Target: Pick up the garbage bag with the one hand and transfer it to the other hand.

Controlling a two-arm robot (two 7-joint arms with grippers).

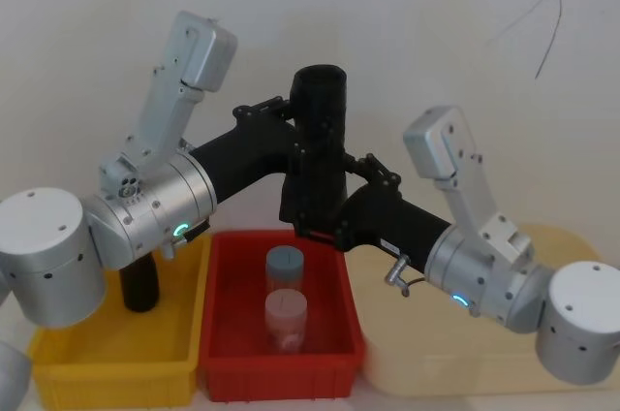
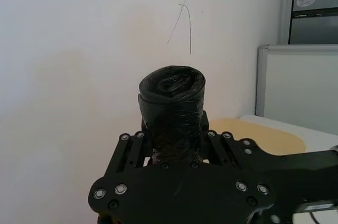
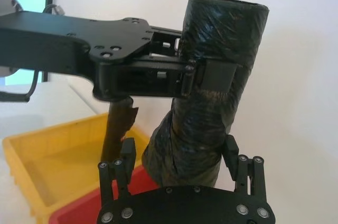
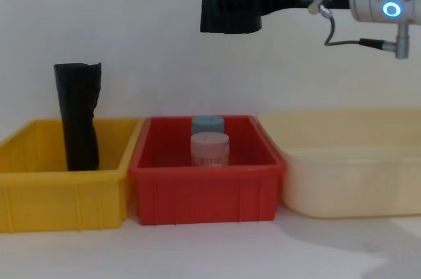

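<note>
A plain white wall [image 1: 436, 23] backs the head view. Well below the tools, a yellow plastic bin [image 1: 116, 372], a red plastic bin [image 1: 281, 377] and a cream tub [image 1: 455, 372] sit side by side. The thick, matte black, crinkly roll of garbage bags [image 1: 320, 91] is upright in the air above the red bin, between both arms. The black long-fingered left tool [image 1: 315, 144], on the green-lit wrist, is clamped on its upper half. The black right tool [image 1: 320, 217], on the blue-lit wrist, sits directly beneath the left tool at the roll's lower end. This stacked hold looks like the handover itself, each tool leaving the other room. A slimmer black roll [image 1: 140, 285] stands in the yellow bin, far under the left tool, and two lidded round jars [image 1: 286, 309] sit in the red bin. From the left wrist, the garbage bag rises straight out of the left tool's closed grip, its coiled top clear above it. From the right wrist, the left tool's pad [image 3: 216, 73] presses flat into the roll's side just above the right tool. Whether the right tool has closed on the bag I cannot tell. From the chest, the pale surface [image 4: 342, 246] carries all three containers in a row well below the right tool, so a slipped roll would likely land in the red bin.
</note>
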